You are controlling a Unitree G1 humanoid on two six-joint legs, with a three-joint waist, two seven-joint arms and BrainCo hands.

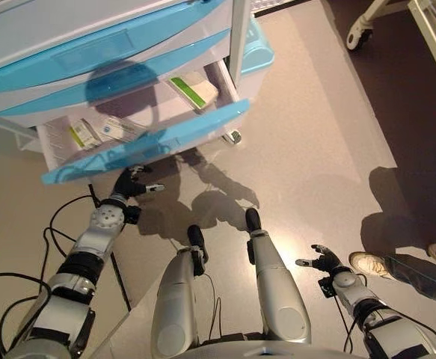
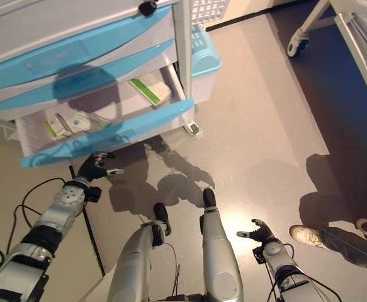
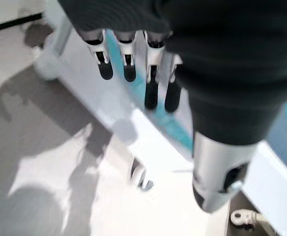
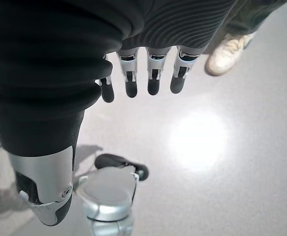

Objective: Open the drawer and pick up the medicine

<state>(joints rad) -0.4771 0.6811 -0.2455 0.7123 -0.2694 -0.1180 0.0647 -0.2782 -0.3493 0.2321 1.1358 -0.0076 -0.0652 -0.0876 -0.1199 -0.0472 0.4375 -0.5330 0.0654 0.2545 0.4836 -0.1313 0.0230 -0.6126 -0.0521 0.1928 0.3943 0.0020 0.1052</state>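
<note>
A drawer of the white cabinet, with a light blue front, stands pulled out. Inside lie a green and white medicine box [image 1: 194, 90] at its right end and two smaller boxes [image 1: 87, 134] near its left end. My left hand [image 1: 130, 183] hangs just below and in front of the drawer's blue front, open and holding nothing. In the left wrist view its fingers [image 3: 128, 64] point straight at the blue front [image 3: 175, 128]. My right hand [image 1: 324, 261] is low at my right side over the floor, open and empty, with relaxed fingers [image 4: 153, 78].
Closed blue-fronted drawers [image 1: 90, 60] sit above the open one. The cabinet stands on casters [image 1: 235, 137], with a light blue bin [image 1: 260, 46] behind it. A wheeled frame [image 1: 360, 30] is at the far right. A person's shoe [image 1: 367, 263] rests on the floor near my right hand.
</note>
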